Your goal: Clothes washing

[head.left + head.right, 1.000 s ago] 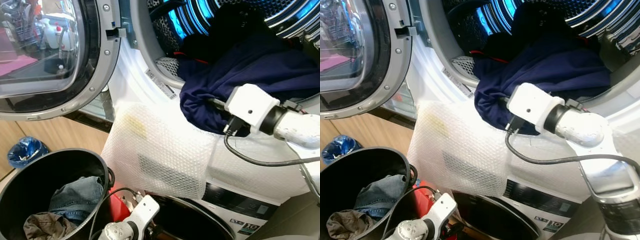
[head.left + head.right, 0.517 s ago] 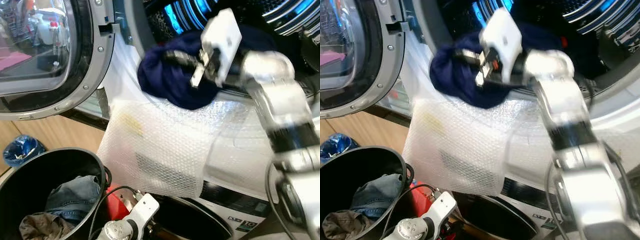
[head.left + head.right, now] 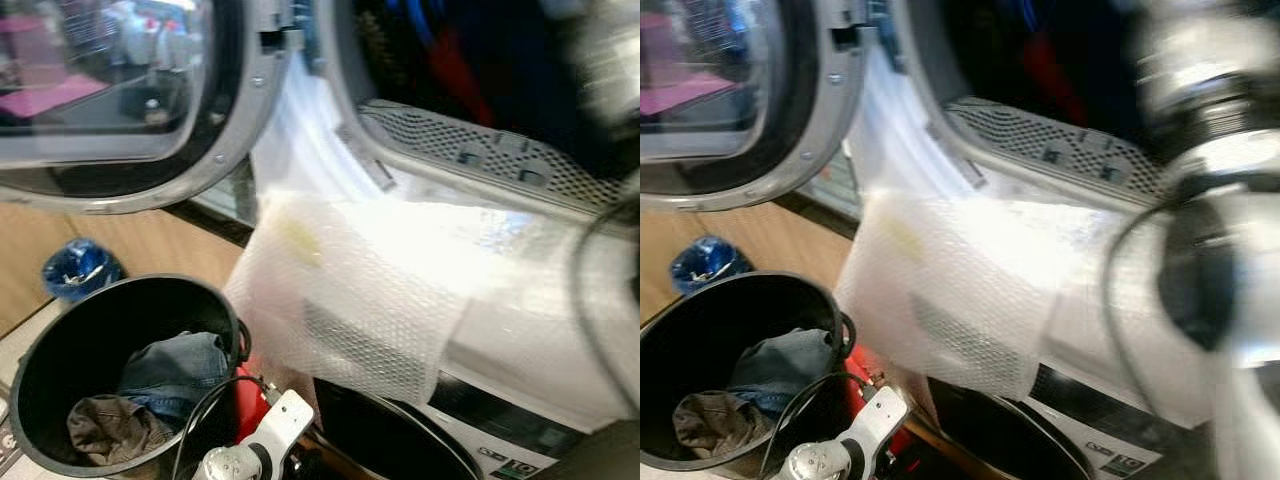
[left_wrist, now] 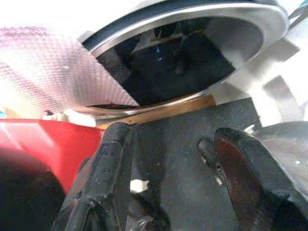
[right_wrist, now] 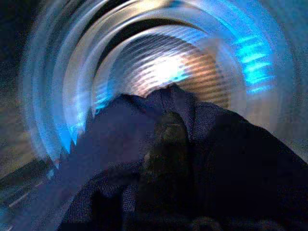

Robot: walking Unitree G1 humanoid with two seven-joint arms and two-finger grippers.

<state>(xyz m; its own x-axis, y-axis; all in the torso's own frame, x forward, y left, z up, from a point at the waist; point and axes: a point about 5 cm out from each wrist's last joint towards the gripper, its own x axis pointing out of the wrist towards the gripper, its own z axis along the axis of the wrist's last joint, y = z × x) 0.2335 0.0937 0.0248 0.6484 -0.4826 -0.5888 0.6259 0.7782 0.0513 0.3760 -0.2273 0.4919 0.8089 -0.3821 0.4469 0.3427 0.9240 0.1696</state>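
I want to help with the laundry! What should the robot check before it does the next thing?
1. Washer door swung open: ok.
2. Navy cloth inside the drum: ok.
3. Right pincer letting go of the cloth: cannot tell, too blurry.
4. More clothes waiting in the black bin, jeans and a brown garment: ok.
5. Left pincer open, holding nothing: ok.
6. Bubble wrap covering the washer front: ok.

At the back left is a pale wood panel, warmly lit, running in beside the white appliance front. A crumpled blue bag [image 3: 72, 272] stands in front of it, and the door glass [image 3: 95, 70] mirrors a bright room.
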